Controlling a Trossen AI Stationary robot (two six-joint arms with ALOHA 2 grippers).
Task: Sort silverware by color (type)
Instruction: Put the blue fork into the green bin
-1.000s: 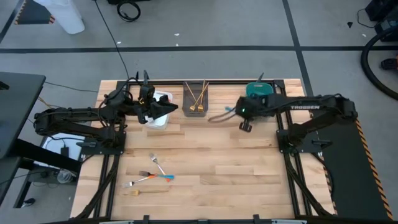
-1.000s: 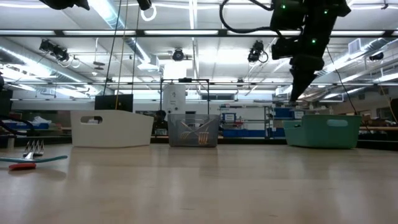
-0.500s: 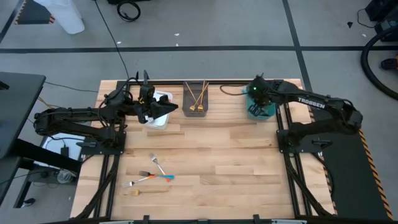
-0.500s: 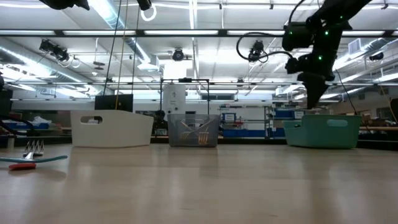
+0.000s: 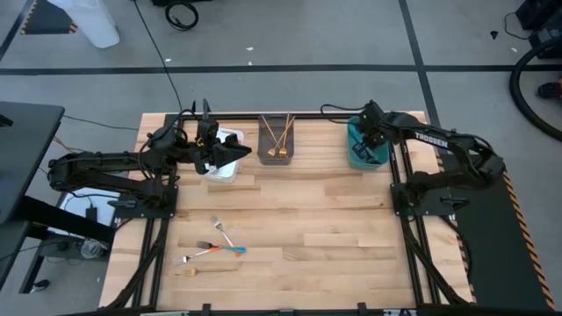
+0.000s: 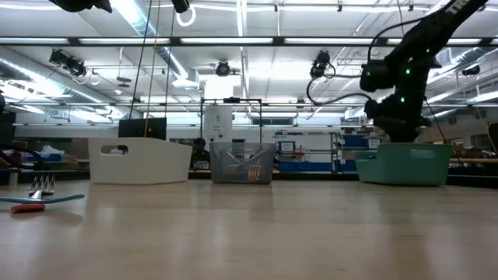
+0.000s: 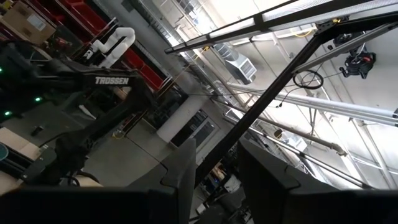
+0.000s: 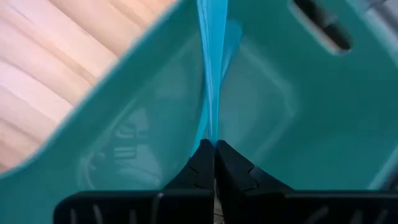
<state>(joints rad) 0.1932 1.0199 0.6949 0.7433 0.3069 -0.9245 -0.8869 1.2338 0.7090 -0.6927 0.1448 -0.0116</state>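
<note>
blue utensil held over the teal bin

teal plastic fills the right wrist view, where the right claw [image 8: 213, 163] is seen clamped on a thin blue-handled utensil [image 8: 211, 68] that reaches into the teal bin [image 5: 358, 156] at the far right edge of the surface [image 5: 307, 228]. the left claw [image 5: 235, 153] is held over the white bin [image 5: 225, 172] near the far left edge; whether its fingers are apart cannot be told. gold forks [image 5: 279, 138] lie in the grey bin [image 5: 277, 159] at the middle of the far edge. a small cluster of silverware [image 5: 213, 249], orange, blue and gold, is left near the front left corner.
</note>
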